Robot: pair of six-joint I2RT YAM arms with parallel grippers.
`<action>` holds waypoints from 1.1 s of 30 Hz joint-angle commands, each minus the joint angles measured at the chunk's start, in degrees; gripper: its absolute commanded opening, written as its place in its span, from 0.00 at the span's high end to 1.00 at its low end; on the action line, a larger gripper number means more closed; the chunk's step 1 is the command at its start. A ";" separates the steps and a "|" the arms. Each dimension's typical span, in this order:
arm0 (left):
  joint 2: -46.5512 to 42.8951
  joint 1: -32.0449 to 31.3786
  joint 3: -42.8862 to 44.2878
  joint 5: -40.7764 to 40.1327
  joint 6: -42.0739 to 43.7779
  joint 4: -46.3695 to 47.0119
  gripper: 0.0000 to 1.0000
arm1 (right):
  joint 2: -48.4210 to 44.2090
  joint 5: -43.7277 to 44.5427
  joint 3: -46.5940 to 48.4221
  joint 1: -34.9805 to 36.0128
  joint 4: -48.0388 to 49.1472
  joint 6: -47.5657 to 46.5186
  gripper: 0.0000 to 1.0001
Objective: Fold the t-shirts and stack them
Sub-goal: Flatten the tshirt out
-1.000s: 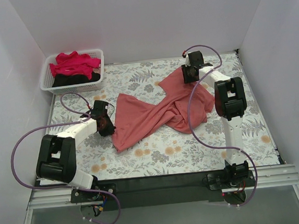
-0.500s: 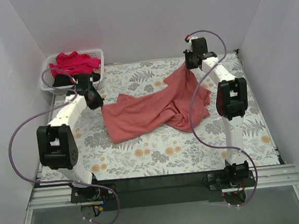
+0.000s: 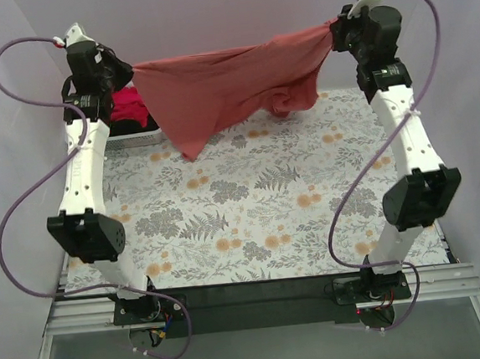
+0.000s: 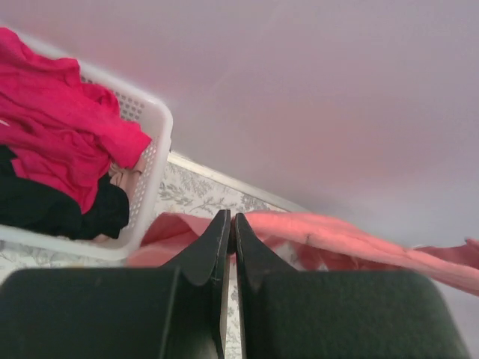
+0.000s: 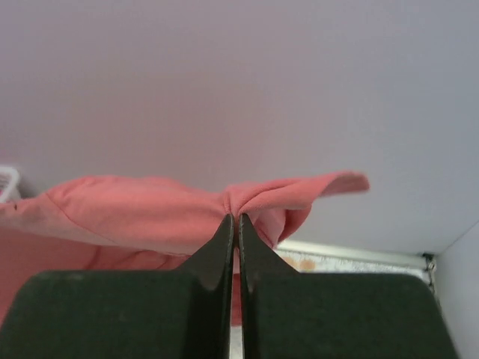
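Observation:
A dusty coral-red t-shirt (image 3: pixel 224 88) hangs stretched in the air between both arms, high above the back of the table. My left gripper (image 3: pixel 130 71) is shut on its left edge, seen pinched at the fingertips (image 4: pixel 231 221). At the other end my right gripper (image 3: pixel 334 30) is shut on a bunched fold of the coral-red t-shirt (image 5: pixel 150 213). A point of cloth droops low on the left (image 3: pixel 191 150), and a bunch hangs near the right. A crimson-pink t-shirt (image 4: pixel 52 127) and a black t-shirt (image 4: pixel 45 206) lie in the white basket (image 4: pixel 146 168).
The white slatted basket (image 3: pixel 131 138) stands at the back left, partly behind the left arm. The floral tabletop (image 3: pixel 260 211) lies below the hanging shirt. White walls close in at the back and on both sides.
Both arms have risen high and spread apart, lifting the coral-red t-shirt off the table. The right gripper closed on the shirt. The left arm swung from beside the basket up to the back.

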 commanded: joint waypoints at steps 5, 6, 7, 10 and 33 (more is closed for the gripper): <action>-26.52 1.03 -30.54 6.84 1.02 13.24 1.00 | -26.54 -2.18 -27.31 0.22 11.00 -0.70 0.99; -30.72 1.03 -38.14 7.46 0.50 12.80 1.00 | -29.43 -2.00 -31.70 0.22 11.09 0.63 0.99; -33.37 1.03 -41.70 9.38 -0.11 12.80 1.00 | -34.94 -2.00 -41.32 0.22 11.00 2.47 0.99; -43.57 1.03 -57.60 12.81 -3.27 10.96 1.00 | -47.24 -3.31 -60.05 0.22 10.65 10.29 0.98; -59.44 1.03 -79.27 13.61 -5.66 -3.83 0.31 | -65.09 -6.91 -76.14 1.45 -20.65 15.68 0.33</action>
